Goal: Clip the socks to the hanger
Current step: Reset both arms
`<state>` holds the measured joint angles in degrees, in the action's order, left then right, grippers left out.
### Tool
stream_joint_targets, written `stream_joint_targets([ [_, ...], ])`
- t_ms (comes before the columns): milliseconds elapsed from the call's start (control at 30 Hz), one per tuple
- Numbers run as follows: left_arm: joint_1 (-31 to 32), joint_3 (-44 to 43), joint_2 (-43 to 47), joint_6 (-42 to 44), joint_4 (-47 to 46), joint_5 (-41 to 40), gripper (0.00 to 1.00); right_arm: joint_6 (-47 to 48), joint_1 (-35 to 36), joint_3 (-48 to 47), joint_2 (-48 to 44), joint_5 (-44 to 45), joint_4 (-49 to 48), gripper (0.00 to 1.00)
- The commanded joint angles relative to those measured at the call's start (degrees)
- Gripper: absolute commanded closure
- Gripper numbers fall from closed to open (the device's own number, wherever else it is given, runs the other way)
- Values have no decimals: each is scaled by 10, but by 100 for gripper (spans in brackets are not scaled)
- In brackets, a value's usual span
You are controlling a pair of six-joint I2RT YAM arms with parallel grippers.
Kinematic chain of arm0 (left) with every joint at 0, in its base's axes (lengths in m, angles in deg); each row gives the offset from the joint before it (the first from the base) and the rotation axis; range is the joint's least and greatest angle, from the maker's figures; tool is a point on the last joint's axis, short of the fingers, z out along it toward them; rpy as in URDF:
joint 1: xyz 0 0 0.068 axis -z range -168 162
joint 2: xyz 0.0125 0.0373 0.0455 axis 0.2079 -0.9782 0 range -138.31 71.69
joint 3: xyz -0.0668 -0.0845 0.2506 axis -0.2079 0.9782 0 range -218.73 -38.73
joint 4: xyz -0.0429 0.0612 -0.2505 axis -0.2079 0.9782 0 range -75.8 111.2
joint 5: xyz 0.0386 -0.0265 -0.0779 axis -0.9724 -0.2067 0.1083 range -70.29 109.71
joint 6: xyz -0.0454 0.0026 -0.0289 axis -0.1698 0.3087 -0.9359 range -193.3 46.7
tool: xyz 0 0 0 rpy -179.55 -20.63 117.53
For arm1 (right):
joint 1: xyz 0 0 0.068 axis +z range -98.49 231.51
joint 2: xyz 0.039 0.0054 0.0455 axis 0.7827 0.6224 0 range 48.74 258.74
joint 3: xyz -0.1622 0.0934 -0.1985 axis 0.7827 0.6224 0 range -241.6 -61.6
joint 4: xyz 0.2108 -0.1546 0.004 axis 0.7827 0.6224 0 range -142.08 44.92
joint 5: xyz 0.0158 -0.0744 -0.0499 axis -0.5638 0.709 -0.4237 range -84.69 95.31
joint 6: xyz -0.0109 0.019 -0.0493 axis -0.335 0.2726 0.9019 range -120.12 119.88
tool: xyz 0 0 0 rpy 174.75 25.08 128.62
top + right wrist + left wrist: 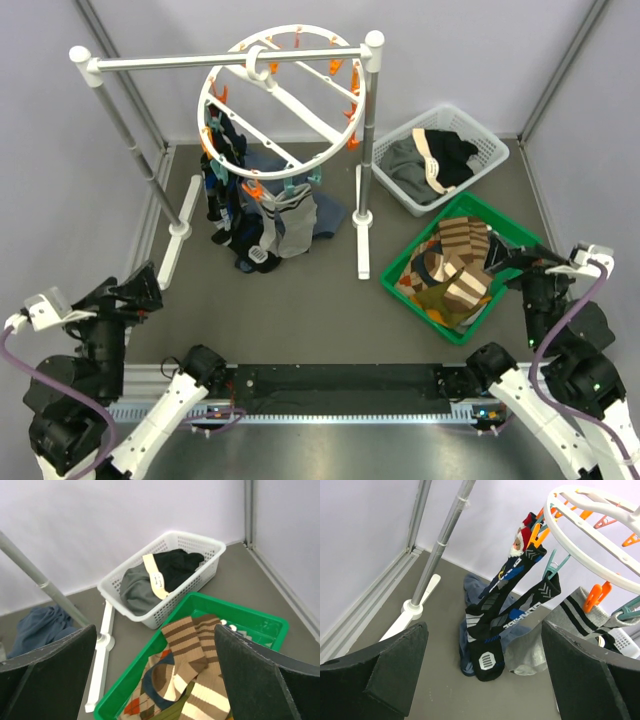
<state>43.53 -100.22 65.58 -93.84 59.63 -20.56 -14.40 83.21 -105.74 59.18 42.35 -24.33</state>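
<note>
The hanger (300,112) hangs by its hook from the white rack (230,60) in the upper middle of the top view. Dark socks (235,215) and a grey sock (295,225) are clipped along its lower left rim, their toes reaching down to the bench (300,310). A blue-grey garment (330,215) lies crumpled behind them. The left gripper (140,283), at the lower left, is spread wide and holds nothing; its camera looks between the fingers at the dark socks (505,620) under the hanger (600,550). The right gripper (503,255), at the right, is also wide open and empty. It hovers over a green tray (520,235) holding brown striped socks (192,652), beside a white basket (190,537) of clothes.
</note>
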Motion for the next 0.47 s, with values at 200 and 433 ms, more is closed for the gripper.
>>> stream_joint_targets([
  [200, 0, 24, 28, -12, -3, -19, 1, 44, -2, 27, -36, 37, -40, 1],
  [433, -1, 31, 28, -10, -10, -21, 1, 52, -2, 31, -37, 40, -42, 1],
])
